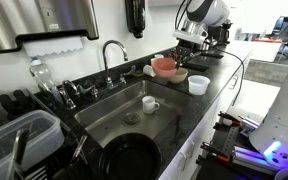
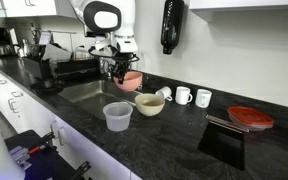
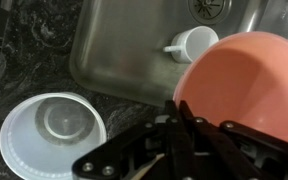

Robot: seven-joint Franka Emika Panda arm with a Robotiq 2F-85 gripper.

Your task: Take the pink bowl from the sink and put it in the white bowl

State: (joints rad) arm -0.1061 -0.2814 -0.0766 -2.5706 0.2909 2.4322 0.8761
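Gripper (image 2: 120, 68) pinches the rim of the pink bowl (image 2: 132, 80), jaws closed tight on it, holding it up just past the sink's (image 1: 119, 102) end. The white bowl (image 2: 149, 104) sits on the counter (image 2: 184, 140) beside the sink, close under the pink one.

Pink bowl (image 2: 131, 80) aloft beside white bowl (image 2: 149, 104)

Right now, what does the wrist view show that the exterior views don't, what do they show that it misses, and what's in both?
Only the wrist view: a top-down look into the white container, its inner floor visible. Only the exterior views: the white bowl, which is the target, plus the faucet, the black pan and white mugs by the wall. Shared: the pink bowl in the gripper, and the white mug in the sink.
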